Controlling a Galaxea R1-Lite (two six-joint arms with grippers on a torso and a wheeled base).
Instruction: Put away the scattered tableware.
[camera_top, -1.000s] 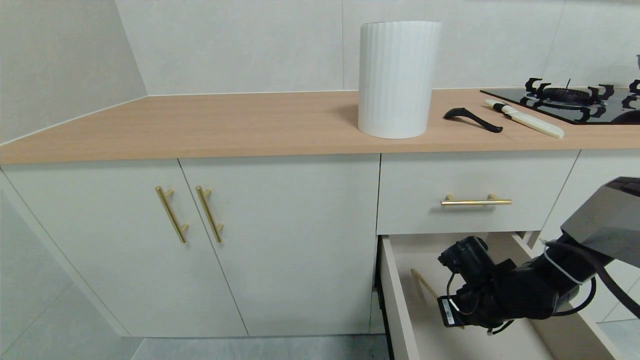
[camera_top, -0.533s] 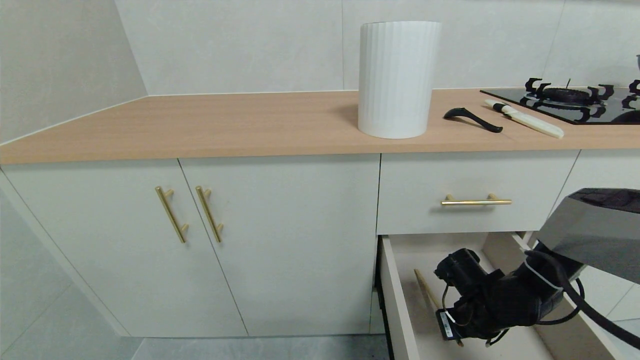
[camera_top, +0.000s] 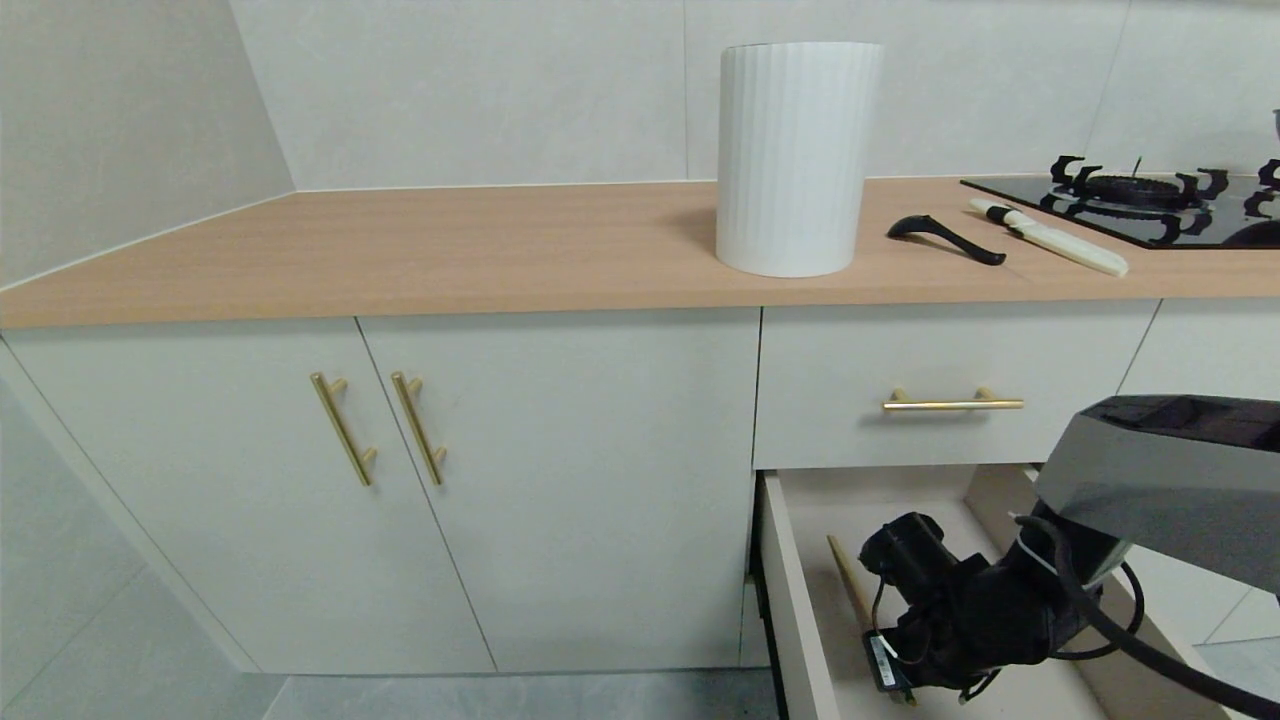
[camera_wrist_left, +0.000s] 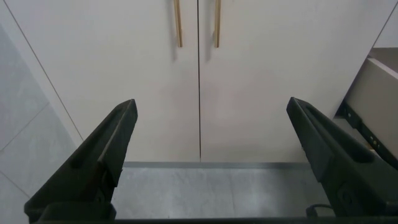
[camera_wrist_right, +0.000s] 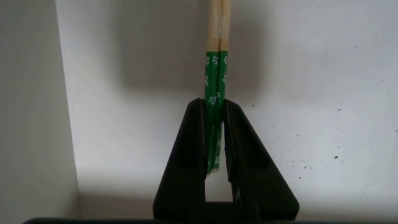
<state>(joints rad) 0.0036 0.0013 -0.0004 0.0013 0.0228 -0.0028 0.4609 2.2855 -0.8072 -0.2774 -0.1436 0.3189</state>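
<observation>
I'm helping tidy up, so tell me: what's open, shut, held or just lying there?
lower drawer: pulled open
upper drawer: shut
cabinet doors: shut
chopsticks: gripped by the right gripper inside the lower drawer
left gripper: open, empty
knife: lying flat on the counter
black utensil: lying on the counter
white jar: standing upright

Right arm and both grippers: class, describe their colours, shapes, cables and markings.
The right arm has a boxy silver-grey shell, then a black wrist with looping black cables, a white tie and a white printed label. The right gripper has two black wedge-shaped fingers; the left gripper has dark, flat, tapering fingers.
</observation>
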